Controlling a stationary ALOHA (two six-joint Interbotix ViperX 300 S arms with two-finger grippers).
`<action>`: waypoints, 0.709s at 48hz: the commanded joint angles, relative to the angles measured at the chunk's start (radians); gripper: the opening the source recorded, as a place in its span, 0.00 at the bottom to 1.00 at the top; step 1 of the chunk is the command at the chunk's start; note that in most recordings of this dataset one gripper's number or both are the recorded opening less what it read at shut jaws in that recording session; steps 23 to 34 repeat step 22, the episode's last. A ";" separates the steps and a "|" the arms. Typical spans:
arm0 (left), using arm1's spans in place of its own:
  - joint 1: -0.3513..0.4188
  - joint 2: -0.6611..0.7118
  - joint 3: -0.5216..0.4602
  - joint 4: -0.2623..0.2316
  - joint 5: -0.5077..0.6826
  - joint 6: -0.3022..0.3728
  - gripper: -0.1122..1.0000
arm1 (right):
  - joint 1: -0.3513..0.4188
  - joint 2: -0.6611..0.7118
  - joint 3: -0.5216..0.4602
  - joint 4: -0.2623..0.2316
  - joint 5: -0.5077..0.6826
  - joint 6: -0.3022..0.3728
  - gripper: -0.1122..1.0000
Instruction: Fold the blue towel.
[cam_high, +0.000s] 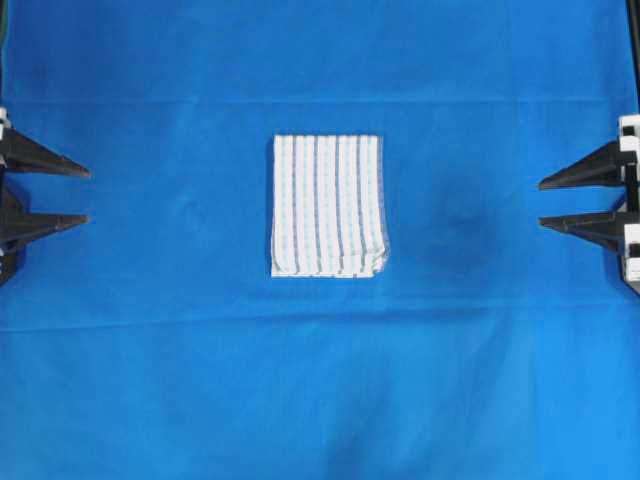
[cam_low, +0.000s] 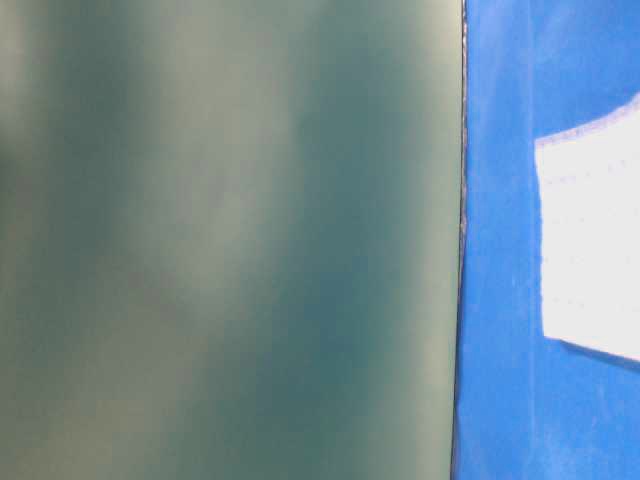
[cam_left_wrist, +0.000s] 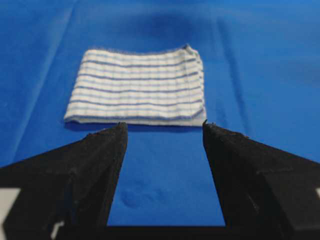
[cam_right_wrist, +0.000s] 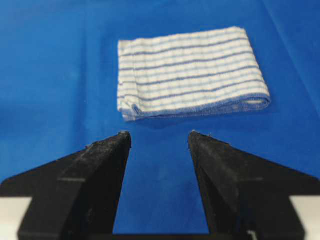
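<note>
Overhead exterior: folded blue towel (cam_high: 328, 206), stripes top-to-bottom.

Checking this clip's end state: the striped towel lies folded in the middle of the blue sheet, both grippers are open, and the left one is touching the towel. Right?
Not quite. The left gripper is not touching the blue towel; the overhead view shows it at the left edge, well clear. The rest holds: the towel lies folded mid-sheet, and the right gripper is open too.
</note>
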 joint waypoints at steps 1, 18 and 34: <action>-0.002 0.003 -0.011 0.000 -0.008 -0.003 0.60 | -0.002 0.017 -0.011 0.003 -0.017 0.003 0.61; -0.002 0.006 -0.009 -0.002 -0.009 -0.003 0.60 | -0.002 0.015 -0.012 0.003 -0.014 0.003 0.61; -0.002 0.008 -0.008 0.000 -0.011 -0.005 0.60 | -0.002 0.015 -0.014 0.002 -0.014 0.002 0.61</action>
